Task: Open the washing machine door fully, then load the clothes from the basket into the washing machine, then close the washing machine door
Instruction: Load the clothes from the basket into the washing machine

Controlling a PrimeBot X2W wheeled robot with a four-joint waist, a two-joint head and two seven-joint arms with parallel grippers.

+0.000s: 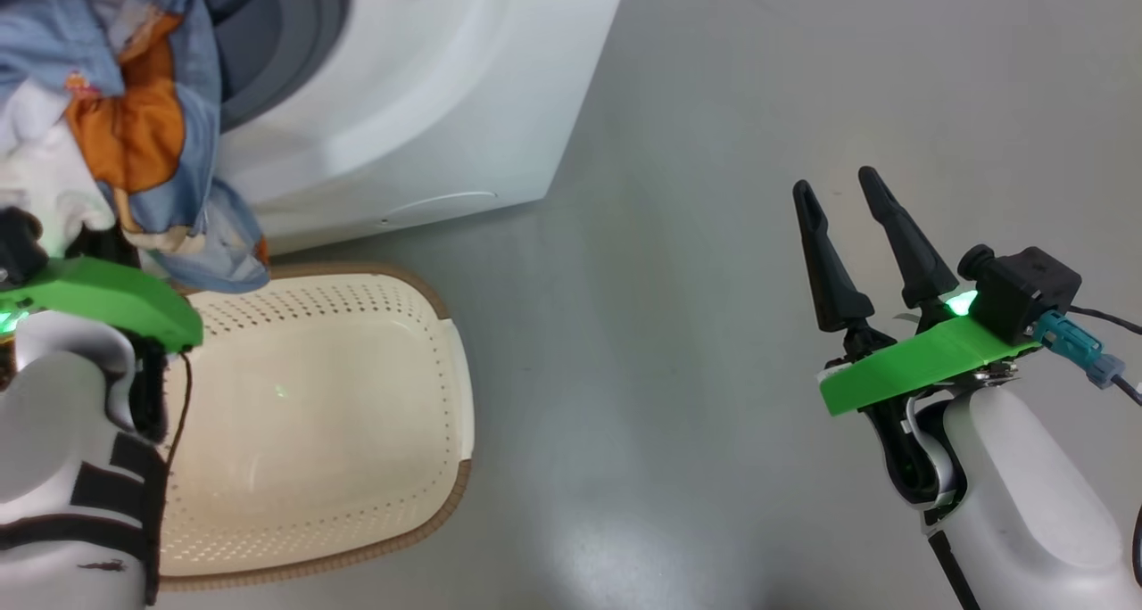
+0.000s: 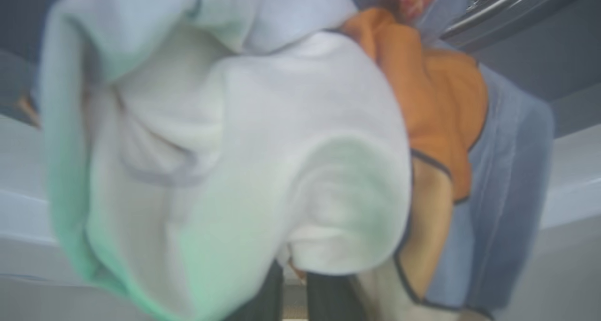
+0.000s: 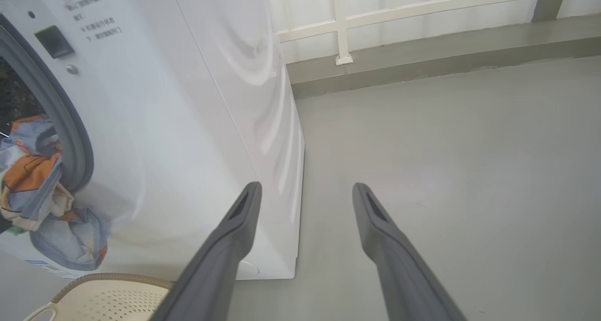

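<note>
My left gripper (image 2: 296, 295) pinches the clothes (image 1: 134, 119), I think; that close view is blurry. They hang upper left, over the rim of the basket (image 1: 357, 325), before the washing machine (image 1: 428, 102). My right gripper (image 1: 837, 182), lower right, is spread wide, holding nothing.

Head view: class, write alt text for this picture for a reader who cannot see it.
The left gripper holds blue and orange clothes up before the open mouth of the white washing machine. Below sits the cream basket, its visible bottom bare. The right gripper hangs open above the grey floor.
</note>
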